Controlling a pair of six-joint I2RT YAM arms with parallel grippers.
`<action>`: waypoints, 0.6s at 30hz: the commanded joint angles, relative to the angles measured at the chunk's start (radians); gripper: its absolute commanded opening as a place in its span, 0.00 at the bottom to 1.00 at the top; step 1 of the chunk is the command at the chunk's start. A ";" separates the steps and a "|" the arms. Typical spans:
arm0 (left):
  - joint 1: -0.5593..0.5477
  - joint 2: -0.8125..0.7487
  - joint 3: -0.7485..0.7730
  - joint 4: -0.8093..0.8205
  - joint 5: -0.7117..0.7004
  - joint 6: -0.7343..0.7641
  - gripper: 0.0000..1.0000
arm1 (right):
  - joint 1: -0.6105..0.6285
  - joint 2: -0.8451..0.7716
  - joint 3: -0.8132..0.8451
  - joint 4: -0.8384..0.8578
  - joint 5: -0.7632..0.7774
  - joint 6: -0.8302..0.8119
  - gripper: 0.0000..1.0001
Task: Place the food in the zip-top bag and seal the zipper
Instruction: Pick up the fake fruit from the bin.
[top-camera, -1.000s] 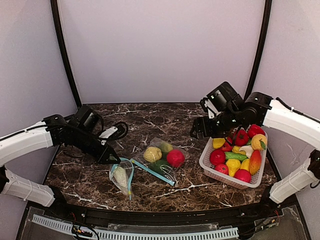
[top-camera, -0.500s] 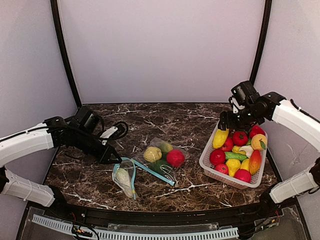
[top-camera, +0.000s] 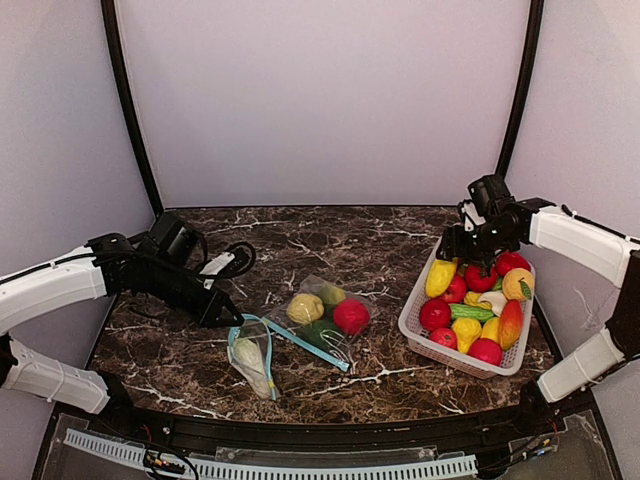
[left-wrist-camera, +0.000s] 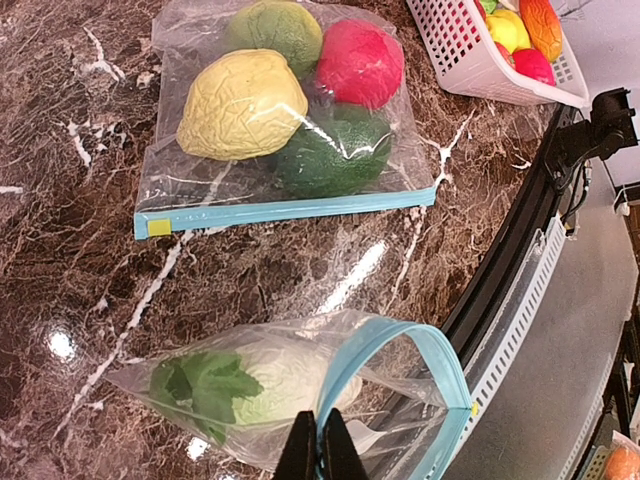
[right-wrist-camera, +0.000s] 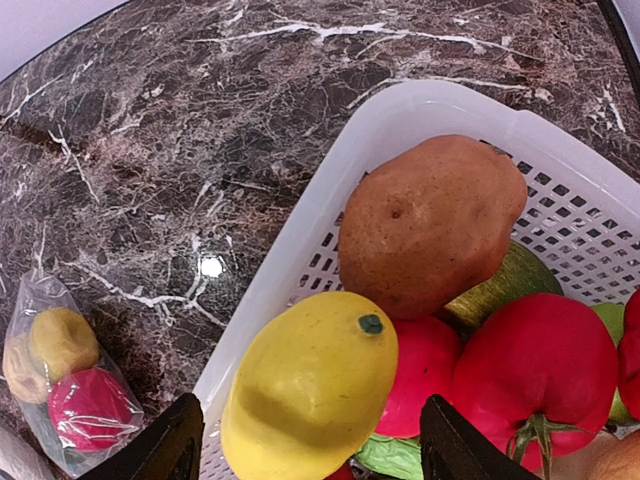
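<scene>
My left gripper (top-camera: 232, 318) (left-wrist-camera: 322, 452) is shut on the blue zipper rim of an open zip-top bag (top-camera: 250, 356) (left-wrist-camera: 300, 390) and holds its mouth up. A white-and-green toy vegetable (left-wrist-camera: 250, 385) lies inside it. My right gripper (top-camera: 455, 248) (right-wrist-camera: 312, 440) is open and empty, just above the far-left corner of the white basket (top-camera: 413, 335) (right-wrist-camera: 330, 180). Its fingers straddle a yellow lemon (right-wrist-camera: 310, 390) (top-camera: 440, 277). A brown potato (right-wrist-camera: 430, 220) and red fruits (right-wrist-camera: 535, 365) lie beside the lemon.
A second zip-top bag (top-camera: 325, 310) (left-wrist-camera: 280, 110), zipper closed, lies mid-table with yellow, green and red toy foods inside. The basket holds several more fruits (top-camera: 470, 325). The table's black front rail (left-wrist-camera: 520, 250) runs close to the open bag.
My right arm swung right over the basket and lowered over the lemon, staying open. The left gripper kept its hold; the bag's mouth shifted slightly.
</scene>
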 joint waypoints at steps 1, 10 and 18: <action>0.003 -0.018 -0.008 0.006 0.000 -0.009 0.01 | -0.014 0.016 -0.033 0.064 -0.014 -0.008 0.70; 0.004 -0.013 -0.002 0.000 0.001 -0.006 0.01 | -0.022 0.059 -0.078 0.132 -0.069 -0.002 0.66; 0.003 -0.015 0.000 -0.006 -0.005 -0.007 0.01 | -0.032 0.070 -0.090 0.146 -0.074 0.006 0.45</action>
